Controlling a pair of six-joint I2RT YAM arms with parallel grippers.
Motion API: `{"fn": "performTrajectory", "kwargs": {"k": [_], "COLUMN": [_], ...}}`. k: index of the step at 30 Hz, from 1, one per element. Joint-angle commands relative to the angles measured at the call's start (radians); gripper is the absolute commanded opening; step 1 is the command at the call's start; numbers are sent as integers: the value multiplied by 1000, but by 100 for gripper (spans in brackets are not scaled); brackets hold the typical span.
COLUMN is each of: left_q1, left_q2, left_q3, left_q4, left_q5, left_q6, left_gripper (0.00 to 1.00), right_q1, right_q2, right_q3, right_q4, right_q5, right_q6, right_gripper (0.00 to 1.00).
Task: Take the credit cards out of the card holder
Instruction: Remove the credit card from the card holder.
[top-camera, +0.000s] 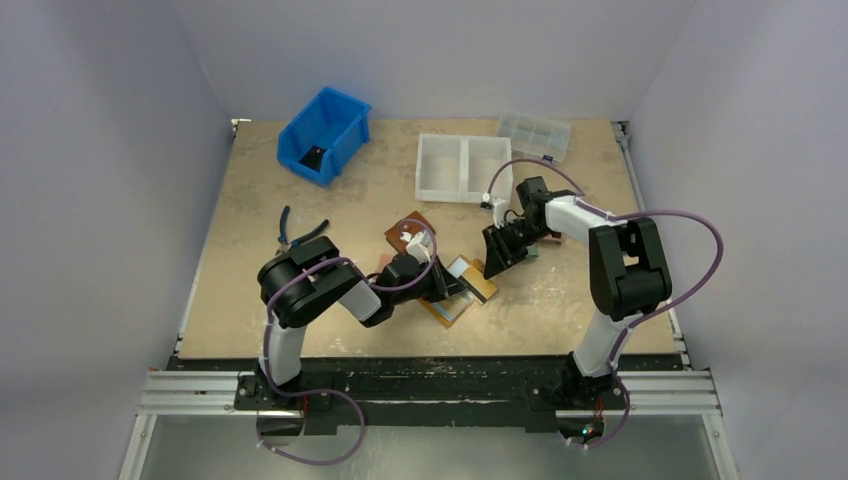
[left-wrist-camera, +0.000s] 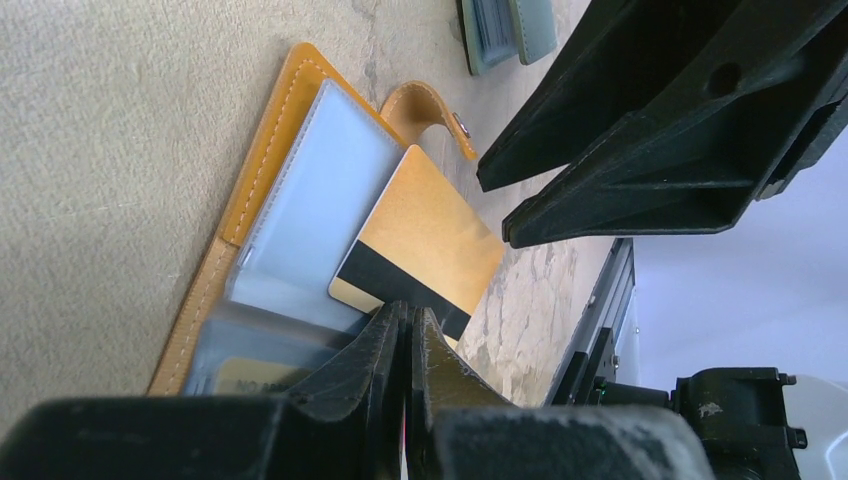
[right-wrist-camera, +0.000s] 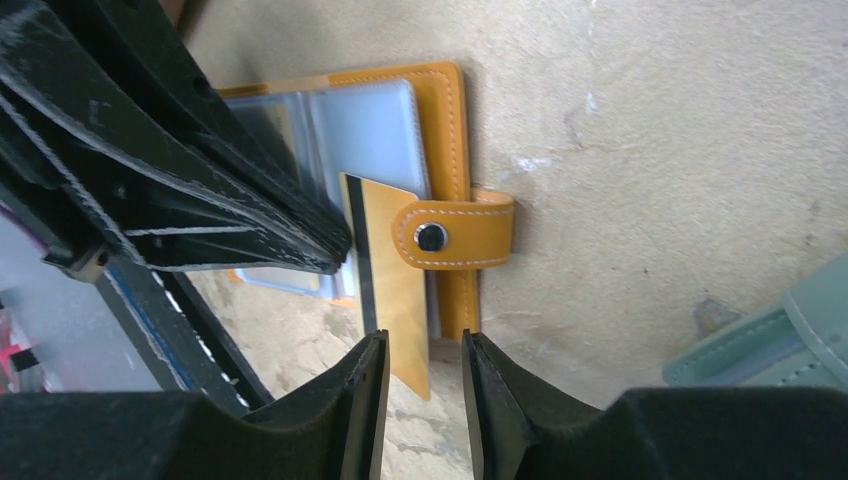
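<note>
Between pale walls (top-camera: 430, 50), mottled beige tabletop (top-camera: 245, 190)

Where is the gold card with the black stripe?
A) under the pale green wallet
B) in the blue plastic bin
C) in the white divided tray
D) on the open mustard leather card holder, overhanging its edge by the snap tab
D: the gold black-striped card lies on the open mustard leather card holder, its end past the edge beside the snap tab.
</note>
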Motion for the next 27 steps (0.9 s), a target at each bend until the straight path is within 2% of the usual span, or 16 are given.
{"fn": "performTrajectory", "kwargs": {"k": [1, 9, 19, 21, 24, 26, 27], "left_q1": [4, 4, 3, 4, 4, 5, 4], "left_q2": [29, 38, 38, 37, 31, 28, 26], "left_q3": [14, 11, 2, -1, -6, -6, -8], "left_q4": [-53, -44, -7, -1, 1, 1, 1], "left_q5": [-33, -37, -35, -34, -40, -42, -44], "left_q6": [0, -13, -25, -26, -26, -24, -25], "left_gripper": [0, 0, 0, 0, 0, 0, 0], "right_q1": [2, 27, 56, 58, 58, 56, 52], "right_q2": [-23, 19, 88, 93, 89, 86, 83], "right_q3": [24, 42, 55, 53, 52, 53, 53], "right_q4": [-31, -67, -110, -108, -105, -110, -114], "right_q5": [69, 74, 9, -1, -13, -23, -32], "right_q6": [-30, -44, -57, -53, -48, -52, -56], "right_gripper": [41, 45, 42, 35, 17, 2, 0]}}
